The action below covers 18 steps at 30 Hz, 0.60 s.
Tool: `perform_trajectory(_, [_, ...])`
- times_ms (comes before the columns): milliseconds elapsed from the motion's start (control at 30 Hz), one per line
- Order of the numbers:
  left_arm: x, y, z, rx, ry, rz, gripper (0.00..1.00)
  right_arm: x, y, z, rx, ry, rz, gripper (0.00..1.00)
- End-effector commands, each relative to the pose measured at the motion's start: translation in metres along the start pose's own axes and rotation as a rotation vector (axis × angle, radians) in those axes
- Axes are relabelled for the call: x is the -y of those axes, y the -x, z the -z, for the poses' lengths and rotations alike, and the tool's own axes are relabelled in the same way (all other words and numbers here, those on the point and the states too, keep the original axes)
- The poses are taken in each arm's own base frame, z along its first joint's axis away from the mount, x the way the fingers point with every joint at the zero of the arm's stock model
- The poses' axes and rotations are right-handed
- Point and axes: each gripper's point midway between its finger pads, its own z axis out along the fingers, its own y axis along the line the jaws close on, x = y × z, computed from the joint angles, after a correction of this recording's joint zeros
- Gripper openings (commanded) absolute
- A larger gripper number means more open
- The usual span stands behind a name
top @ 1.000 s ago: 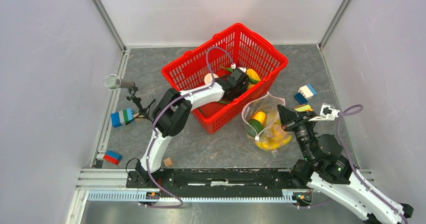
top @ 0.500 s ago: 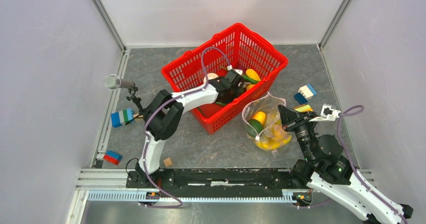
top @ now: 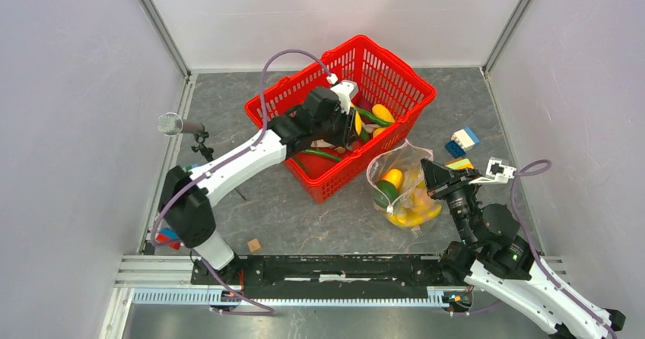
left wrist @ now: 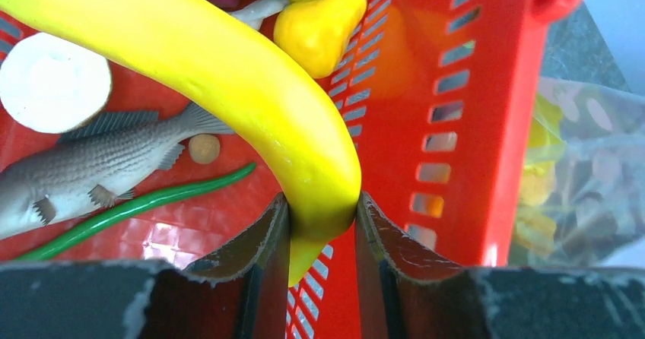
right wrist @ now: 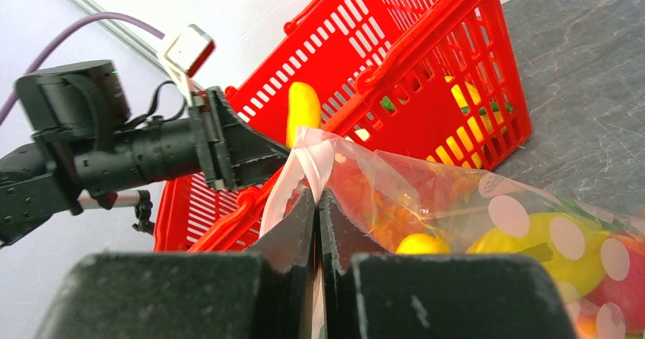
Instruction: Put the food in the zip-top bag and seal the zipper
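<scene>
Left tool [left wrist: 322, 225] has risen inside the red basket [top: 395, 73] since the earlier frame, clamped on the yellow banana [left wrist: 228, 80]. Right tool [right wrist: 318, 202] pinches the zip-top bag [top: 403, 191] mouth, toward the counter [top: 327, 225] right edge. Transfer to bag likely follows.

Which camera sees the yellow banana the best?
The left wrist view: the banana fills the picture, its end pinched by the left gripper above the red basket. The top view shows only a yellow sliver beside the gripper. The right wrist view shows it small, beyond the zip-top bag.
</scene>
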Motion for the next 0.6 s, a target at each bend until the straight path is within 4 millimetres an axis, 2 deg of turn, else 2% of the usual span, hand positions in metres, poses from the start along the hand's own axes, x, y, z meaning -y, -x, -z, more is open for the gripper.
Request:
perform_trajectory(0, [0.01, 0.012, 0.03, 0.076, -0.083, -0.123, 0.28, -0.012, 0.012, 0.001, 0.022, 0.034, -0.042, 0.07])
perform_trajectory(167, [0.027, 0.027, 0.071, 0.157, -0.168, -0.185, 0.29, -0.016, 0.01, 0.0, 0.013, 0.047, -0.046, 0.07])
perform_trajectory(367, [0.066, 0.039, 0.131, 0.241, -0.368, -0.268, 0.3, -0.02, 0.006, -0.002, 0.0, 0.064, -0.044, 0.07])
perform_trajectory(467, [0.099, 0.022, 0.161, 0.211, -0.595, -0.341, 0.33, -0.022, 0.005, -0.003, -0.006, 0.07, -0.038, 0.07])
perform_trajectory(567, [0.119, 0.003, 0.176, 0.134, -0.749, -0.362, 0.34, -0.024, 0.005, -0.003, -0.006, 0.077, -0.038, 0.07])
